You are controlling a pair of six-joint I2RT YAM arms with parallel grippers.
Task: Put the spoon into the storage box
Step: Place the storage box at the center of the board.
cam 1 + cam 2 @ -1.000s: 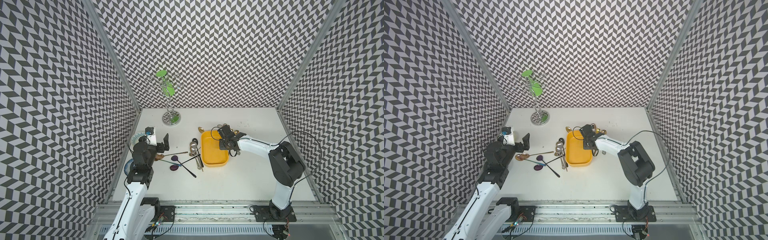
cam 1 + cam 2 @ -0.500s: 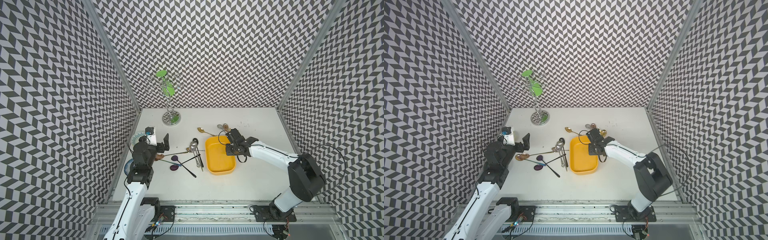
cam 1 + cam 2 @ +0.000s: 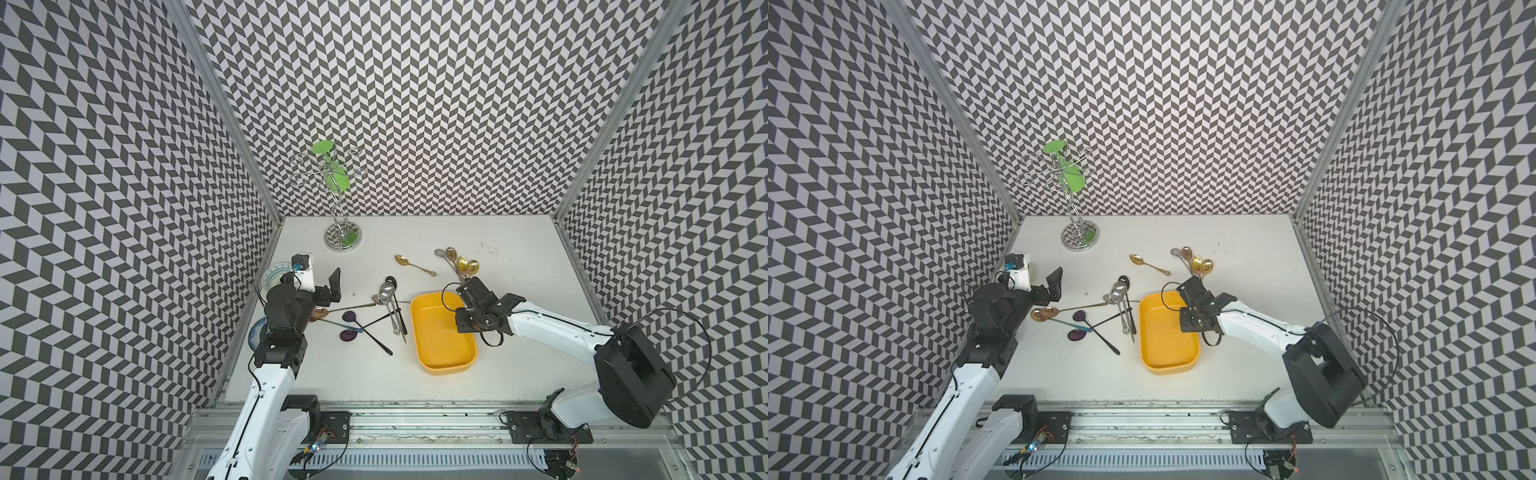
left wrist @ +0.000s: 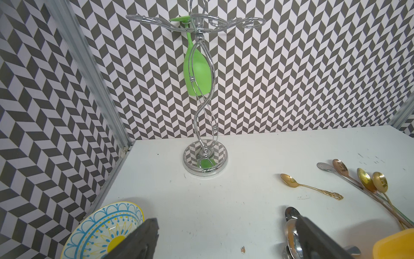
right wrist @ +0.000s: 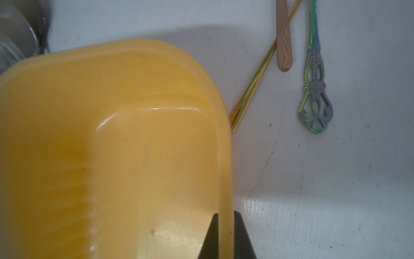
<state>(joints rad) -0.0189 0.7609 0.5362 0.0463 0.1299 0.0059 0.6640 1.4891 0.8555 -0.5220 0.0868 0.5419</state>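
Box: yellow box (image 3: 440,340) flat on the desk (image 3: 519,257), right of centre, its long side running near to far.
Right hand: the right hand (image 5: 226,237) is clamped shut on the box's right wall, one finger inside and one outside.
Left hand: the left hand (image 4: 224,244) is spread wide and holds nothing; it hangs over the left side of the desk, just beside the bowl (image 4: 100,231).
Silver spoons: the silver spoons (image 3: 388,299) lie in a heap on the desk just left of the box's far end.
Gold spoon: the gold spoon (image 3: 413,264) lies alone on the desk, beyond the box.
Four spoons: four spoons (image 3: 457,264) are fanned out past the box's far right corner, handles running toward the right hand.
Left group: the copper spoon (image 3: 320,312), purple spoons (image 3: 349,324) and black spoon (image 3: 378,332) are crossed on the desk between the left hand and the box.
Rack: a chrome rack (image 3: 340,232) stands far left, with a green glass (image 4: 197,69) hanging upside down from it.
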